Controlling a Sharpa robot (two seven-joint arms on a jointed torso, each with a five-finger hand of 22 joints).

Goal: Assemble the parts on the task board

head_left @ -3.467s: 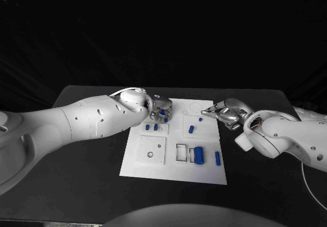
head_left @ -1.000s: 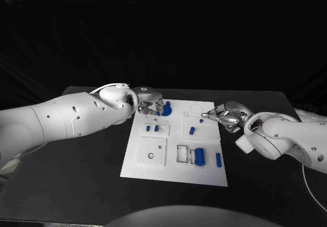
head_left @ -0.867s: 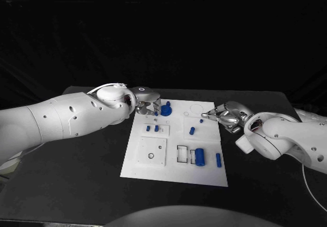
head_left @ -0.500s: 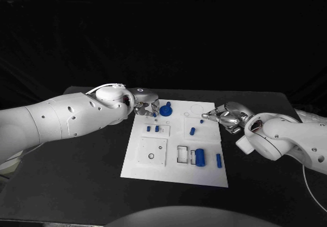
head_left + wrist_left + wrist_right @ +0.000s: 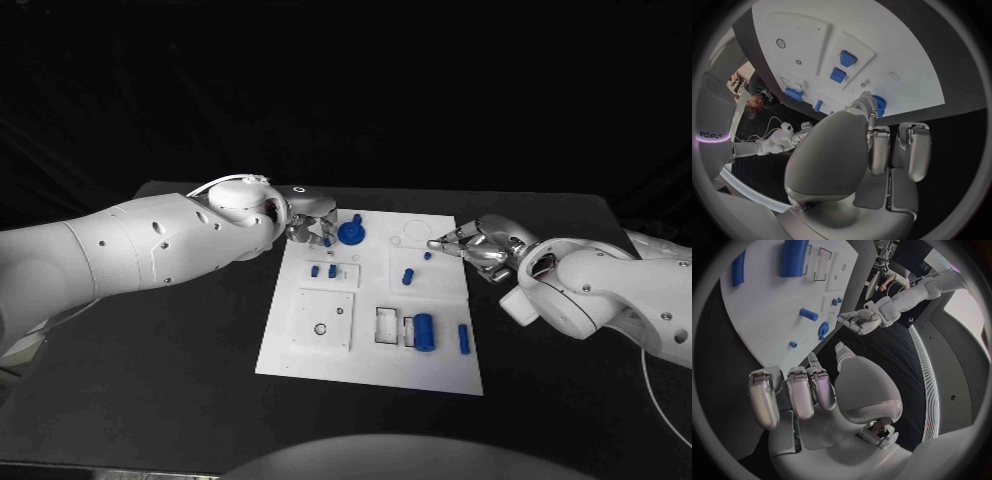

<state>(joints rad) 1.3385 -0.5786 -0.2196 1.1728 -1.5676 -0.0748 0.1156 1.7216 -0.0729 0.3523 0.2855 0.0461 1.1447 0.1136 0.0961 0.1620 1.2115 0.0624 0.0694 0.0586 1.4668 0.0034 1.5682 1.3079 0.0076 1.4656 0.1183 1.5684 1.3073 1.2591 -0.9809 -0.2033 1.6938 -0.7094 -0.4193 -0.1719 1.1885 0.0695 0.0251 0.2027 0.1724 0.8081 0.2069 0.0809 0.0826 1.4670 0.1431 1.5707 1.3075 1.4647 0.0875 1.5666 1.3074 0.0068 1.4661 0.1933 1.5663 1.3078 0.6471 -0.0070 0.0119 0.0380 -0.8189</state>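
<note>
Person (image 5: 754,102) beyond task board (image 5: 898,55)

1. A black table (image 5: 173,370) is seen, with its surface spread wide to both sides.
2. A black backdrop (image 5: 346,90) is hung behind the table's far edge, across the whole width.

You had a white task board (image 5: 368,345) on a black table (image 5: 173,380). The parts on the board were blue, among them a round knob (image 5: 353,234) and a thick cylinder (image 5: 423,331). Both hands, left (image 5: 310,228) and right (image 5: 483,245), were silver on white arms.
</note>
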